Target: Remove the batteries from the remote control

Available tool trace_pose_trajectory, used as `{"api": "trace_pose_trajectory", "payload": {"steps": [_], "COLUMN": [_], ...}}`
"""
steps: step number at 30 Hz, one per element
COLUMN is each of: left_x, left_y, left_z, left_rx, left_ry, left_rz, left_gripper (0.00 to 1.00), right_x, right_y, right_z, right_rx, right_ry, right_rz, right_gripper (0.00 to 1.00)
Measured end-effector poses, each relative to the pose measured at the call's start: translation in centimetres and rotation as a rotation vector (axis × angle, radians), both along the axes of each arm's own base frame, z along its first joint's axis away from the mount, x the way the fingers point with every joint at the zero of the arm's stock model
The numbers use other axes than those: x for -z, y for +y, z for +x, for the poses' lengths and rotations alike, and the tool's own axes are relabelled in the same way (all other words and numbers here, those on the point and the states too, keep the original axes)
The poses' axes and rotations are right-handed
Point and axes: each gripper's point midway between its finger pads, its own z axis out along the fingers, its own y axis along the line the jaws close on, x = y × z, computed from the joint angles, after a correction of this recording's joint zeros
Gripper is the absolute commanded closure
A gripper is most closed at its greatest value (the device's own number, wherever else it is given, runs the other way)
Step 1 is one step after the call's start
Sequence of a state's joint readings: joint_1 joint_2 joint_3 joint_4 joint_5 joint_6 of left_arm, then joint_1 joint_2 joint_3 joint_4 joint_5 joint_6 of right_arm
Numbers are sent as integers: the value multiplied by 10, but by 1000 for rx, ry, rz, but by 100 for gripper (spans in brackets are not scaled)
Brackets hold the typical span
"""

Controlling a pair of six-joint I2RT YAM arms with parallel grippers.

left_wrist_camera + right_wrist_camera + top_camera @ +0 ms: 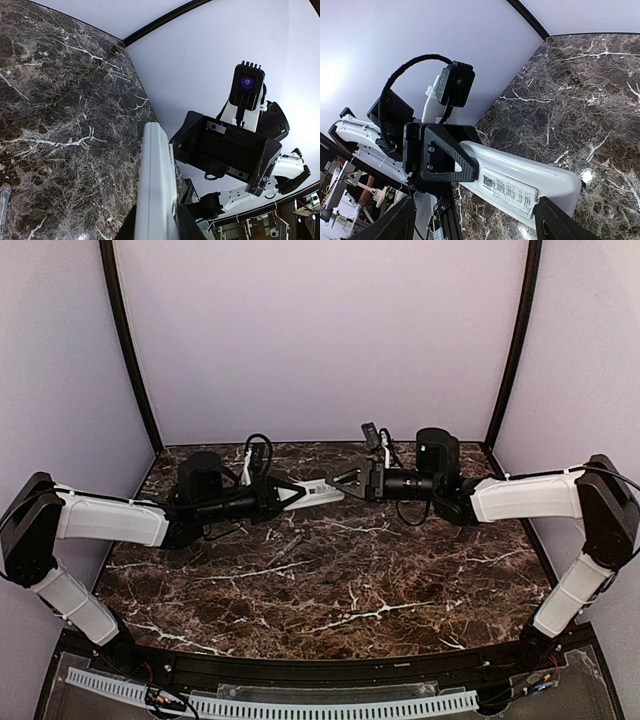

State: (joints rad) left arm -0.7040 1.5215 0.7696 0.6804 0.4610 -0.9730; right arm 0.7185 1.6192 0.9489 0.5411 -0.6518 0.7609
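While left jaws clamp the remote control — right jaws gape.

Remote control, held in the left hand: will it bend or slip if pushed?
Probably stiff: the remote control juts straight from the left hand without sagging. Its smooth shell could slip or pivot, being gripped at one end only.

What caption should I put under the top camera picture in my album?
Left gripper holds the remote control over the marble table, open right gripper at its far end.

pale lilac walls, dark marble table
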Motion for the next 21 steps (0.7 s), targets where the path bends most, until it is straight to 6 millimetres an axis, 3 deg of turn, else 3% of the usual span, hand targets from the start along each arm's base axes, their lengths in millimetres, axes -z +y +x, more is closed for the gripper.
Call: {"api": "trace_pose_trajectory", "payload": {"steps": [21], "left_x": [-18], "left_y": [1], "left_z": [-9], "left_rx": [54], "left_ry": [-60], "left_rz": [-23], "left_gripper": [100], "right_x": [-22], "right_y": [-5], "right_z": [-13], "right_rx": [-84], "right_ry": [-11], "right_rz": [61], "right_gripper": [19]}}
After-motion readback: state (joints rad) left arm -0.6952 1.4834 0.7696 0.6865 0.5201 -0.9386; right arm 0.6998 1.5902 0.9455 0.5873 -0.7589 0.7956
